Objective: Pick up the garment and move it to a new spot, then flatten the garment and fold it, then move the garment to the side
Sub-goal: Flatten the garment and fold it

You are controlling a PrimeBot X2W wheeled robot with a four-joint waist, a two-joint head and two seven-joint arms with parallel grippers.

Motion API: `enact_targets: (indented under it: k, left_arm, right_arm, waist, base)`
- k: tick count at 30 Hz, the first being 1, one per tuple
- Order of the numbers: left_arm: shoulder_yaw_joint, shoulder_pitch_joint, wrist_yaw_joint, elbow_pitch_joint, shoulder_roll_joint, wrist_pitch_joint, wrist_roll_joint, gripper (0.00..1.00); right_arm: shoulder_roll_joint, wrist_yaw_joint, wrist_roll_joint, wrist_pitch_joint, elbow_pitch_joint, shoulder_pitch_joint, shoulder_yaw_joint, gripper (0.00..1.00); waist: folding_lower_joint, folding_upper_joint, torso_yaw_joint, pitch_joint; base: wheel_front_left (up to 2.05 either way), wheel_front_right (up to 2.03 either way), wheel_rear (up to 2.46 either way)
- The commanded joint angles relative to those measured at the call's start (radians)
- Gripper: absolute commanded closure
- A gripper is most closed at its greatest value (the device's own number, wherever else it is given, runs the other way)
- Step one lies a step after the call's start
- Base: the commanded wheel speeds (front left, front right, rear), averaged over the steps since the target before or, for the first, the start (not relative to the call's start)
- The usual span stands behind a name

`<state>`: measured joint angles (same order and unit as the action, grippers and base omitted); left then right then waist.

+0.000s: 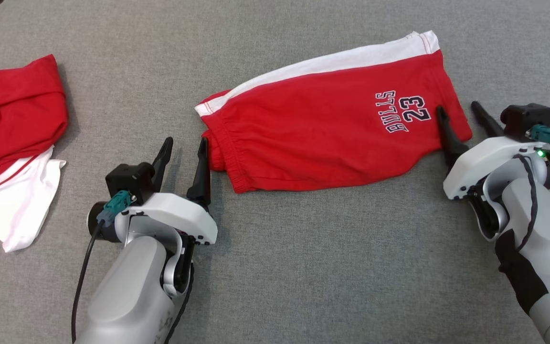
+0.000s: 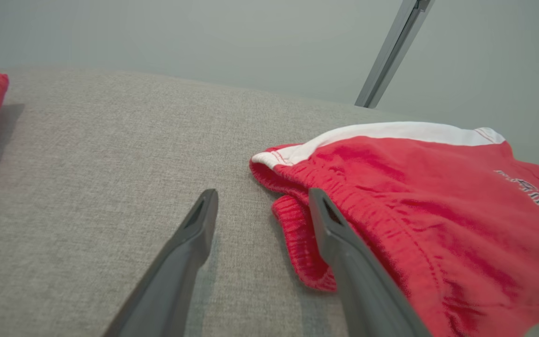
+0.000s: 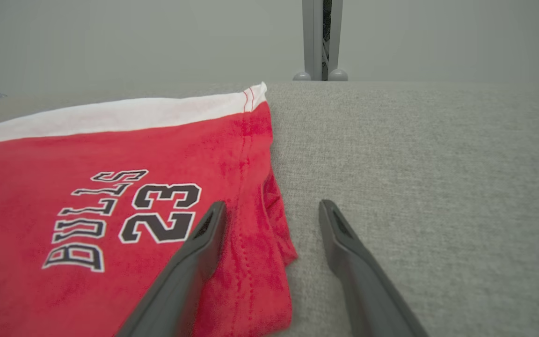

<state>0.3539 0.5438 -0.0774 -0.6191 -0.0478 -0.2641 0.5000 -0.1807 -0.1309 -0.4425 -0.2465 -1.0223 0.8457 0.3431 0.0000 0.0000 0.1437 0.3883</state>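
You have the red knit shorts with a white side stripe and a dark "BULLS 23" print (image 1: 322, 129) lying spread out in the middle of the grey woven-fabric tabletop (image 1: 303, 267). Their gathered elastic waistband points to the robot's left and the leg hem to its right. The cloth lies mostly flat, with a small roll of red fabric tucked under at the waistband's near corner.

Your left pincer (image 1: 185, 142) stands at the waistband end with its two dark fingers spread wide and nothing between them. In the left wrist view, the finger nearer the shorts lies over the edge of the waistband, while the other is over bare tabletop. You cannot tell from these views whether that finger touches the cloth.

Your right pincer (image 1: 457, 107) is at the hem end, also spread wide and holding nothing. In the right wrist view, one finger crosses the red fabric just beside the printed number and the other is over bare grey fabric, with the hem's corner between them.

A second garment, crumpled red and white cloth (image 1: 12, 114), lies well apart at the far left of the tabletop. A grey metal post (image 3: 318, 37) rises beyond the far edge.
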Motion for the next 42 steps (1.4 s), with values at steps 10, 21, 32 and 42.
enact_targets:
  k: [10, 21, 32, 42]
  left_arm:
    - [-0.006, -0.050, 0.014, -0.004, -0.005, 0.000, -0.022, 0.00]
    - [-0.014, -0.170, 0.024, -0.031, -0.005, 0.000, -0.120, 0.00]
    - [-0.063, -0.354, 0.034, -0.017, -0.005, 0.000, -0.144, 0.00]
    - [-0.039, -0.366, 0.045, -0.014, -0.005, 0.000, -0.132, 0.00]
  right_arm:
    - [-0.002, 0.000, -0.111, 0.068, -0.069, -0.020, 0.135, 1.00]
    - [0.031, 0.000, -0.225, -0.018, -0.085, -0.130, 0.084, 1.00]
    - [0.014, 0.000, -0.230, -0.021, -0.035, -0.316, 0.036, 1.00]
    - [0.019, 0.000, -0.101, -0.020, 0.014, -0.234, 0.058, 1.00]
  waist:
    - [0.0000, 0.0000, 0.010, -0.044]
    - [0.0000, 0.0000, -0.034, -0.201]
    - [0.0000, 0.0000, -0.076, -0.365]
    - [0.0000, 0.0000, -0.019, -0.339]
  base:
    - [0.00, 0.00, 0.00]
    - [0.00, 0.00, 0.00]
    - [0.00, 0.00, 0.00]
    - [0.00, 0.00, 0.00]
